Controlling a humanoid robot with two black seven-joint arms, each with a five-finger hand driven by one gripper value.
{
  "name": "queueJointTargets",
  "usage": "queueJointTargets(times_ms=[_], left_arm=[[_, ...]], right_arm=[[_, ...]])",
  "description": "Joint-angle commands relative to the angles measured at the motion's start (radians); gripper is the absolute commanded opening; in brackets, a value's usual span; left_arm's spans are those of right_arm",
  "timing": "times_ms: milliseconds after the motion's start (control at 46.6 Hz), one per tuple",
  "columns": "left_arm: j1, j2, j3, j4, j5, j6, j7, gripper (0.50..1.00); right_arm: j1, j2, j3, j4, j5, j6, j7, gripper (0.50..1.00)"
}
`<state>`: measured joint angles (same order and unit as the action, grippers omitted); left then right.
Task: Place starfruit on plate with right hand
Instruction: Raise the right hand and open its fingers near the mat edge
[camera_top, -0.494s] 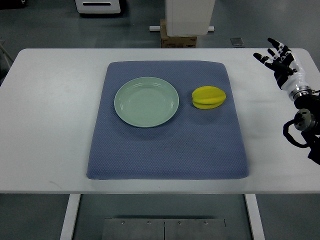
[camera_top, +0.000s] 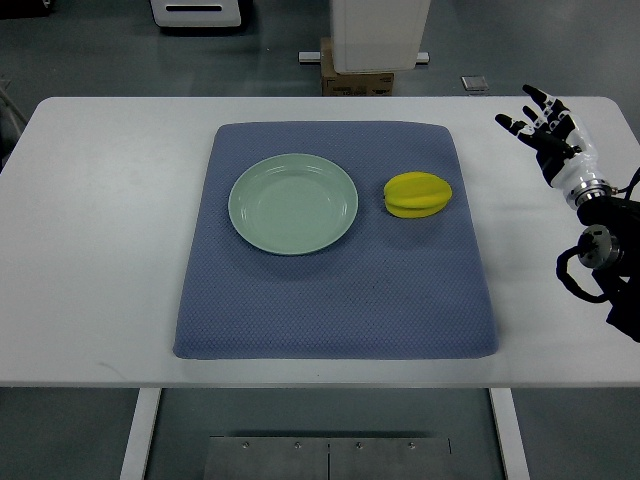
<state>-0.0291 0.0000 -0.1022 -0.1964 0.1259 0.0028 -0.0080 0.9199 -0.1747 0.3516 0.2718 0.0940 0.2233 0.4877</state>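
A yellow starfruit (camera_top: 417, 194) lies on the blue mat (camera_top: 335, 290), just right of a pale green plate (camera_top: 293, 203) that holds nothing. My right hand (camera_top: 540, 126) hovers over the white table at the far right, well right of the starfruit and off the mat. Its fingers are spread and hold nothing. The left arm does not show.
The white table (camera_top: 100, 230) carries the mat in its middle. Beyond the far edge stand a white unit (camera_top: 378, 35) on a cardboard box and another white device (camera_top: 195, 12). A metal base plate (camera_top: 328, 458) lies below the near edge.
My right hand has shifted a little to the left, toward the mat. The starfruit and plate have not moved.
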Motion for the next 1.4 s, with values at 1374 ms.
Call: queueJointTargets(times_ms=[1374], left_arm=[[0.001, 0.0, -0.001, 0.0, 0.0, 0.0, 0.0, 1.0]], right_arm=[[-0.004, 0.037, 0.013, 0.007, -0.004, -0.085, 0.048, 1.0]])
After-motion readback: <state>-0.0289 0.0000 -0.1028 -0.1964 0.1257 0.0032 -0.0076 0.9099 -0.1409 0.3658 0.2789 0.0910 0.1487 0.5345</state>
